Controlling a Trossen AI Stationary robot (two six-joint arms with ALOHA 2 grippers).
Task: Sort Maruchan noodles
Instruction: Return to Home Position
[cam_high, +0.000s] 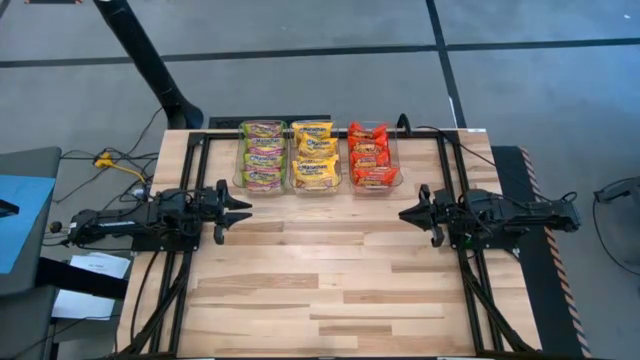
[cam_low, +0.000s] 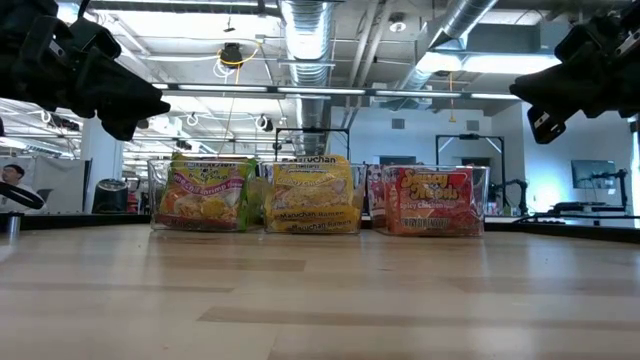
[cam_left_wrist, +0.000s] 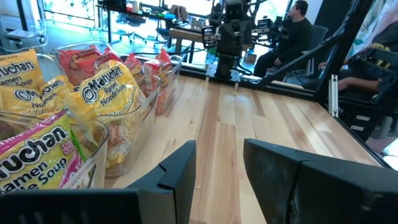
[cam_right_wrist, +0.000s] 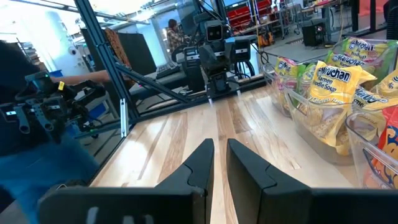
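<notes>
At the back of the table (cam_high: 330, 285), the Maruchan noodles (cam_high: 315, 156) sit in three clear bins (cam_high: 396, 170): green, yellow, red-orange. The left gripper (cam_high: 247, 206) and the right gripper (cam_high: 403, 213) hang above the sides, each open a little and empty.

The yellow packets (cam_left_wrist: 109, 99) read "Maruchan Ramen Noodle Soup".
</notes>
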